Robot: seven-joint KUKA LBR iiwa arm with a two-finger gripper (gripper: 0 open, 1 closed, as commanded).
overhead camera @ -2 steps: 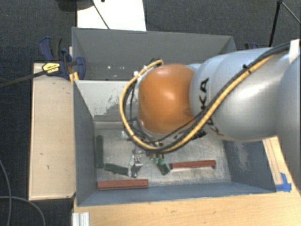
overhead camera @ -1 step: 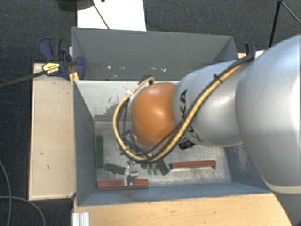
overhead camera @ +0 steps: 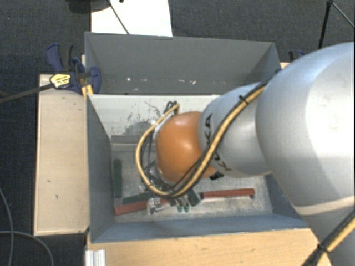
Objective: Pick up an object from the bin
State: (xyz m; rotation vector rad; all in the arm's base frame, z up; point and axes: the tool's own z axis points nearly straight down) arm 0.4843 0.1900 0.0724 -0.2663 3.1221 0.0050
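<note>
**Q:** Where is the pincer?

**A:** The pincer is low over the front part of the bin floor, tucked under the arm's orange cover. Whether it is apart, together or clamped on something cannot be told from this angle.

**Q:** What lies nearest to it?

**A:** Small green bits sit just beside it on the right. Beyond those, a long red bar lies flat, running toward the right wall. On the pincer's left a dark red strip lies flat along the front wall, its near end close under the pincer. Which of these the pincer is on cannot be told.

**Q:** Anything further out?

**A:** A dark green stick lies along the foot of the left wall, just above the strip's far end.

**Q:** And around that?

**A:** Yellow and black cables loop around the orange cover. The thick silver arm comes in from the right over the grey bin.
</note>
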